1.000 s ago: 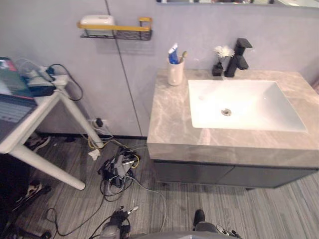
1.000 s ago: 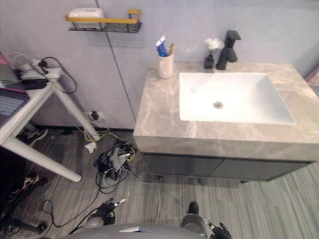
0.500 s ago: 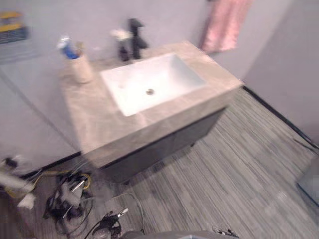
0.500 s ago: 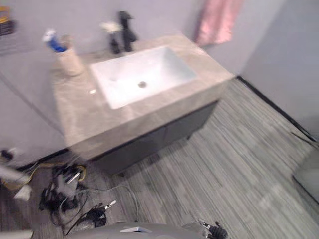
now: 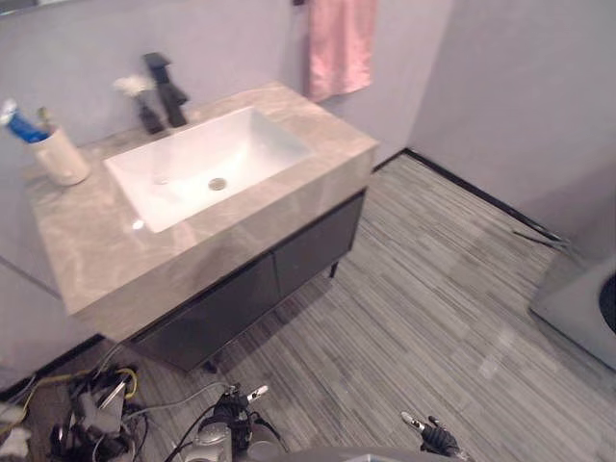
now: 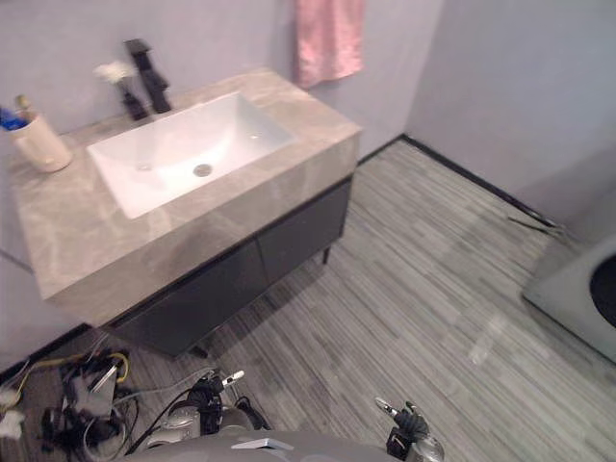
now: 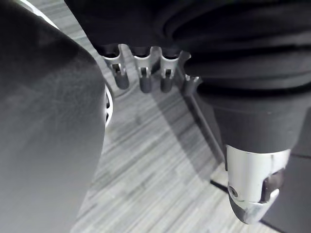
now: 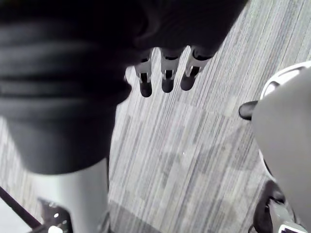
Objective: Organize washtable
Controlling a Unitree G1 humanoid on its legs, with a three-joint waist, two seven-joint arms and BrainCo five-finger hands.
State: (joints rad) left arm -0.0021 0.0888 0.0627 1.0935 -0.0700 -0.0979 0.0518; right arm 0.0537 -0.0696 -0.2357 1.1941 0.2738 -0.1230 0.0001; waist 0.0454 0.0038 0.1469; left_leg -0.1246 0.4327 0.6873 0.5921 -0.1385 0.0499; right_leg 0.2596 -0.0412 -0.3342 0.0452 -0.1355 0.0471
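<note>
The washtable (image 5: 91, 241) has a grey marble top and dark cabinet doors, and stands at the upper left. A white sink (image 5: 202, 164) is set into it, with a black faucet (image 5: 166, 85) behind. A small dark vase with a white flower (image 5: 142, 104) stands beside the faucet. A cream cup holding a toothbrush and a blue tube (image 5: 56, 154) sits at the top's far left. My left hand (image 7: 141, 73) hangs low over the floor with straight fingers and holds nothing. My right hand (image 8: 167, 73) hangs the same way, empty.
A pink towel (image 5: 339, 43) hangs on the wall right of the washtable. A tangle of cables and a power strip (image 5: 91, 423) lies on the striped grey floor at lower left. A pale grey appliance (image 5: 577, 298) stands at the right edge.
The whole picture has swung to the left, so the camera moved. The wall shelf and white desk have left the picture; the towel and right-hand floor have come in. Nothing on the washtable moved.
</note>
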